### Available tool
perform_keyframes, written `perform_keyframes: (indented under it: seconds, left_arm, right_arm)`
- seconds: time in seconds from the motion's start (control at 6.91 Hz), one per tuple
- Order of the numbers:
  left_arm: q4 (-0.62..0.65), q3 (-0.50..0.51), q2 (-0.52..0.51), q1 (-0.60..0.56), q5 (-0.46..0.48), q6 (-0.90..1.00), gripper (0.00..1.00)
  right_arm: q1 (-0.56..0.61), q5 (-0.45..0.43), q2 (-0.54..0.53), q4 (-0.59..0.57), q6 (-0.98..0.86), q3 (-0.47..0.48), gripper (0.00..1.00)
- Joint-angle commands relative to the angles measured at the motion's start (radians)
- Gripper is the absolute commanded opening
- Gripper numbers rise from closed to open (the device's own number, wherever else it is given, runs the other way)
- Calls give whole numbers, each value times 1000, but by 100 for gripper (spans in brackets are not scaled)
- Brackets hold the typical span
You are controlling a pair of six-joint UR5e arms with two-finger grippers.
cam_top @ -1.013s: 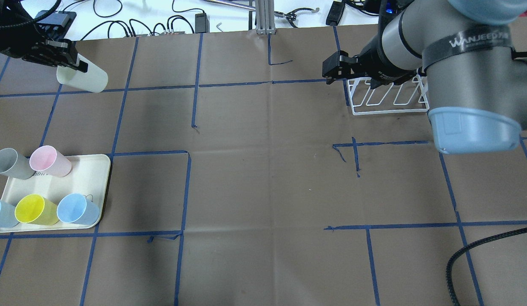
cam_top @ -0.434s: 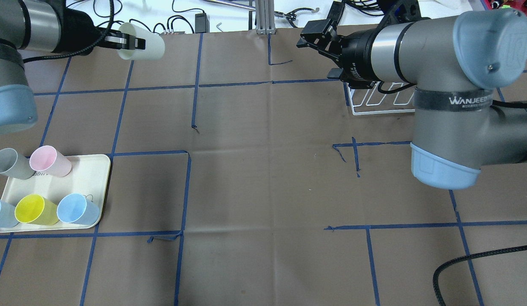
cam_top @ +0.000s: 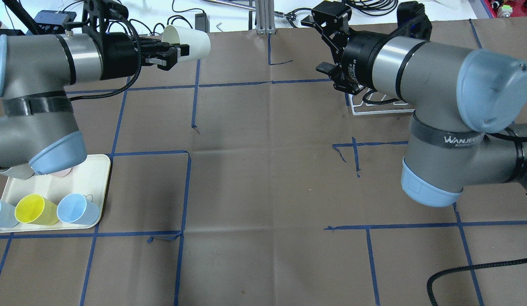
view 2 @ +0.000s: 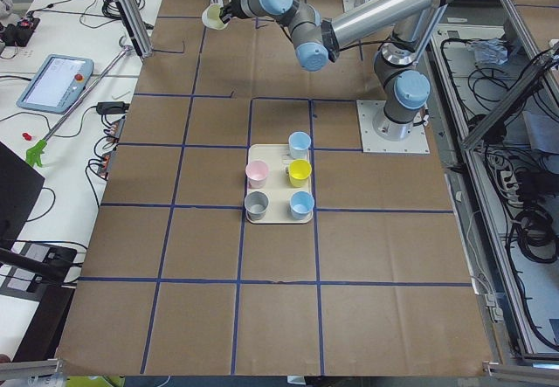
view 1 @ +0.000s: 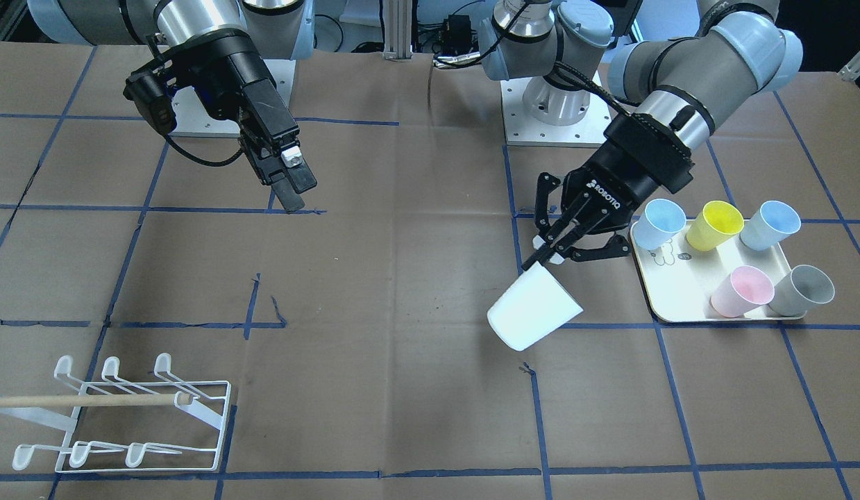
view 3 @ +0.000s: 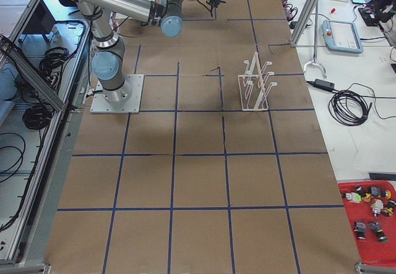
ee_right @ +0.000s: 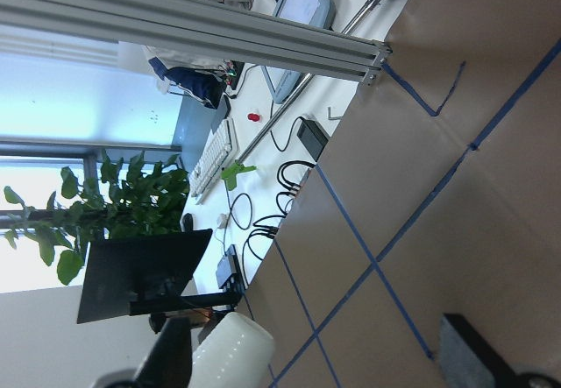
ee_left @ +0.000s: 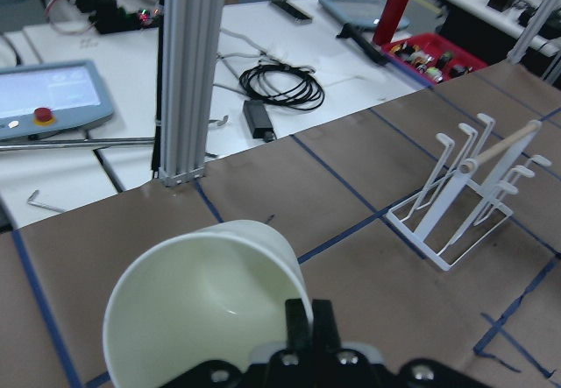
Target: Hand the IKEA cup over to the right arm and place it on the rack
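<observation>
- The left pincer [view 1: 549, 251] is closed on the rim of the cup [view 1: 532, 310]; the left wrist view shows one finger [ee_left: 297, 322] pressed against the inside of the wall near the lip; its partner outside the wall is mostly hidden.
- The cup, pale cream-white, hangs in the air above the brown tabletop [view 1: 402, 278]; it is tipped nearly onto its side, mouth toward the left pincer and base pointing away from it; in the overhead view it sits over the far edge of the tabletop, on the robot's left half.
- The right pincer [view 1: 296, 191] stands wide open and holds nothing; the right wrist view shows its two fingers far apart at the bottom corners, with the cup small and distant beside one of them; pincer and cup are well apart.
- The right arm [cam_top: 433, 76], with a lettered black band [cam_top: 463, 139], reaches forward over the robot's right half.
- The rack [view 1: 214, 417], white wire with a wooden dowel handle [view 1: 89, 401], rests on the tabletop on the robot's right side; its prongs are bare; in the overhead view the right arm hides most of it.
- A cream tray [view 1: 679, 316] lies near the left arm; on it stand two blue cups, a yellow one [view 1: 713, 226], a pink one [view 1: 742, 290] and a grey one [view 1: 804, 290], all upright.
</observation>
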Motion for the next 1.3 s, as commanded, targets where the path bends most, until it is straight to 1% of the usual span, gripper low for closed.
perform_keyframes:
  seconds: [0.0, 0.14, 0.29, 0.43, 0.58, 0.72, 0.87, 1.01, 1.16]
  left_arm:
    - [228, -82, -27, -9, -143, -1, 0]
    - [266, -99, -32, -10, -196, 3, 0]
    - [346, -142, -51, -10, -247, 5, 0]
    - [451, -151, -117, -10, -266, 2, 0]
    - [588, -145, -210, -13, -266, -38, 1]
    - [795, -142, -254, -36, -264, -225, 1]
    - [908, -140, -272, -73, -252, -291, 2]
    - [913, -140, -272, -99, -248, -294, 2]
    - [916, -140, -269, -121, -248, -294, 4]
  right_arm:
    - [2, 0, 4, -131, 192, 62, 99]
    - [2, 0, 31, -190, 249, 62, 100]
    - [3, -3, 112, -318, 250, 59, 100]
    - [11, -18, 152, -373, 251, 62, 100]
    - [14, -18, 156, -369, 247, 62, 100]
    - [17, -32, 168, -364, 248, 62, 100]
    - [20, -56, 185, -373, 256, 59, 100]
    - [37, -58, 195, -373, 312, 62, 100]
    - [67, -59, 212, -373, 419, 62, 100]
